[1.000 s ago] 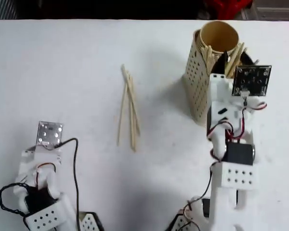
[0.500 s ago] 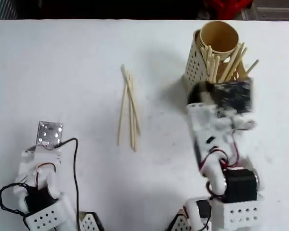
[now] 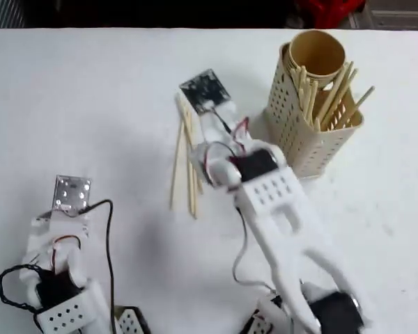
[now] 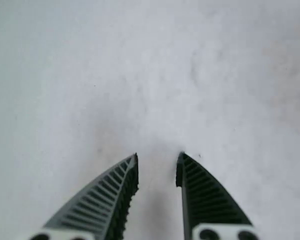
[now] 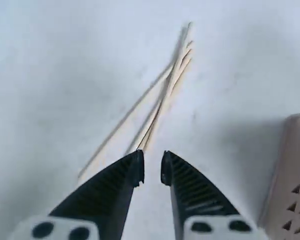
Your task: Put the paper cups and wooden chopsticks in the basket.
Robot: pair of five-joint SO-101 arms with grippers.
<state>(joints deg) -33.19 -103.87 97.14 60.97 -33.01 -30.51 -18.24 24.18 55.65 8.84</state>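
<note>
Wooden chopsticks beside the basket are lying just off your right gripper, barely parted and empty, so you're risking scattering them.

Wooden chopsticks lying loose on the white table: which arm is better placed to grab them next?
Right. The right gripper hangs over the thin pale wooden chopsticks, jaws slightly apart. The left gripper sits over bare white table, far from them.

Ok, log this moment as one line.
right hand: open, over loose chopsticks | left hand: open, above table | basket: holds paper cups, stowed chopsticks
</note>
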